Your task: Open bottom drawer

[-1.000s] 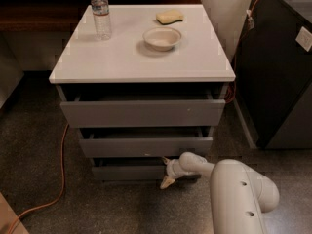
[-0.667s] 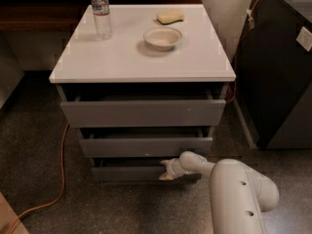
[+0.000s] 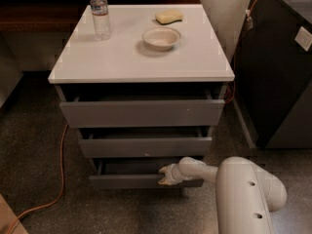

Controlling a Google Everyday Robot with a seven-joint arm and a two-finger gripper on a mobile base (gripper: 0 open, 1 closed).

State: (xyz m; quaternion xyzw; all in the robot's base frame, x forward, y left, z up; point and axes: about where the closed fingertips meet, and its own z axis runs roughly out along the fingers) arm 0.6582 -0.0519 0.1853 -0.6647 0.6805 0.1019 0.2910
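The bottom drawer (image 3: 126, 181) is the lowest, slimmest grey front of the cabinet. It is pulled out a little, with a strip of its grey tray interior (image 3: 131, 166) showing behind the front. My gripper (image 3: 165, 175) is at the top edge of this drawer front, right of its middle, and reaches over the edge into the drawer. My white arm (image 3: 243, 189) comes in from the lower right.
The top drawer (image 3: 141, 112) and middle drawer (image 3: 145, 146) stand slightly out. On the white cabinet top (image 3: 97, 57) are a water bottle (image 3: 100, 11), a bowl (image 3: 161, 37) and a yellow sponge (image 3: 169, 17). An orange cable (image 3: 61, 179) lies on the floor at left. A dark cabinet (image 3: 278, 67) stands at right.
The gripper has moved a short way, level, to the bottom drawer's top edge. The drawer now stands a little further out.
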